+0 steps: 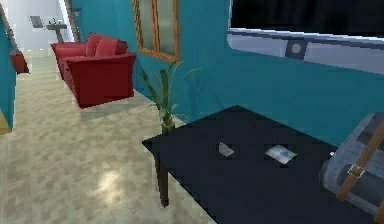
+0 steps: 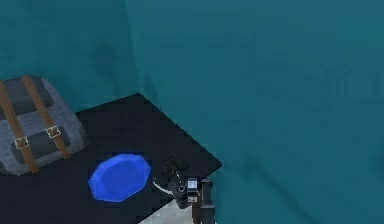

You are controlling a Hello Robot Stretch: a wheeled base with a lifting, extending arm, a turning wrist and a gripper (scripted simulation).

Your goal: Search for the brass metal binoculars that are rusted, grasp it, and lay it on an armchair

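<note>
A red armchair (image 1: pixel 95 68) stands at the far end of the room, toward the forward view's upper left. In the arm side view my gripper (image 2: pixel 164 184) reaches over the near corner of a dark table (image 2: pixel 120 125), beside a flat blue disc (image 2: pixel 118 177). A small dark lump (image 2: pixel 178 163) lies on the tabletop just behind the gripper; its shape is too small to name. I cannot tell whether the gripper holds anything. The arm (image 2: pixel 206 208) rises from the bottom edge.
A grey backpack with brown straps (image 2: pixel 35 125) sits on the table, seen also as the backpack (image 1: pixel 355 170). On the table (image 1: pixel 250 185) lie a small grey object (image 1: pixel 227 150) and a flat item (image 1: pixel 281 154). A potted plant (image 1: pixel 165 100) stands by the teal wall; light floor (image 1: pixel 70 150) runs toward the armchair.
</note>
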